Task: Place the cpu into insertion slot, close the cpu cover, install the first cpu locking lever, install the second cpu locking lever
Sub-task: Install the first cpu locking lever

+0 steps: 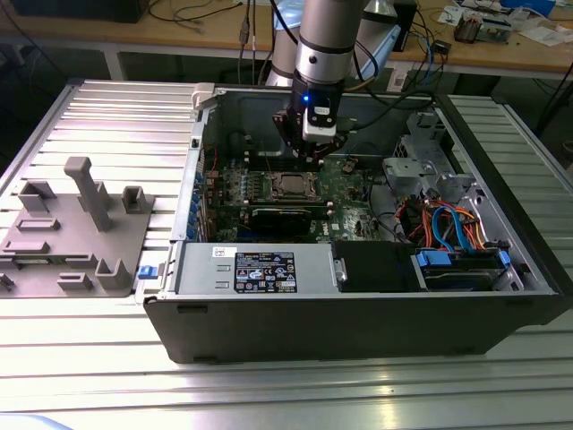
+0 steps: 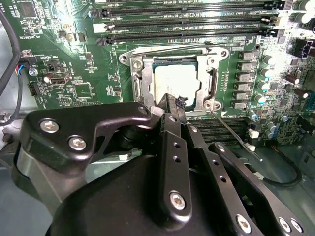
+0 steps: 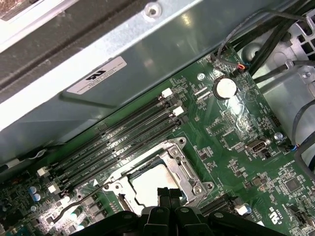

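Note:
In both wrist views the cpu (image 2: 176, 81) (image 3: 150, 186) lies seated in the insertion slot (image 2: 170, 109), silvery top up. The cpu cover (image 2: 141, 78) (image 3: 183, 164) lies flat over it, framing the chip through its window. One thin wire locking lever (image 2: 235, 138) (image 3: 78, 199) sticks out at an angle from a socket corner, unlatched. Another lever (image 2: 162, 49) runs along the socket's edge beside the memory slots. My gripper (image 2: 172, 101) (image 3: 167, 192) (image 1: 313, 150) hovers just over the cpu's near edge, black fingers pressed together, with nothing held.
Long memory slots (image 2: 187, 22) (image 3: 123, 135) run beside the socket. The open computer case (image 1: 358, 313) has a power supply (image 1: 260, 269) at the front and cable bundles (image 1: 448, 224) on the exterior view's right. A grey fixture (image 1: 72, 224) stands on the ribbed table at the exterior view's left.

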Robot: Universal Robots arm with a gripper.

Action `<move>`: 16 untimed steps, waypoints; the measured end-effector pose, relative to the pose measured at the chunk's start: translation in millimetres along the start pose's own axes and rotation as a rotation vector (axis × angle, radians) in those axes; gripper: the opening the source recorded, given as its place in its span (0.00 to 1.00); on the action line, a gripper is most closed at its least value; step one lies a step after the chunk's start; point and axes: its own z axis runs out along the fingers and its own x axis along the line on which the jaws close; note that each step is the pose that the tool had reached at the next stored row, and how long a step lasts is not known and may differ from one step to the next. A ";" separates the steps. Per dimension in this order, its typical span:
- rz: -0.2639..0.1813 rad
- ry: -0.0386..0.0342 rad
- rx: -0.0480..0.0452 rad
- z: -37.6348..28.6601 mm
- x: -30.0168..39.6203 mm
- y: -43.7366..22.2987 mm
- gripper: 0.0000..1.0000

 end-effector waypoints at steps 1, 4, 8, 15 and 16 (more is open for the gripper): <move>-0.002 0.0000 0.0000 0.0 0.0 0.0 0.11; -0.003 -0.0001 0.0001 0.0 0.0 0.0 0.11; -0.005 -0.0001 0.0000 0.0 0.0 0.0 0.11; -0.010 0.0001 -0.0003 0.0 0.0 0.0 0.11; -0.011 0.0000 -0.0003 0.0 0.0 0.0 0.11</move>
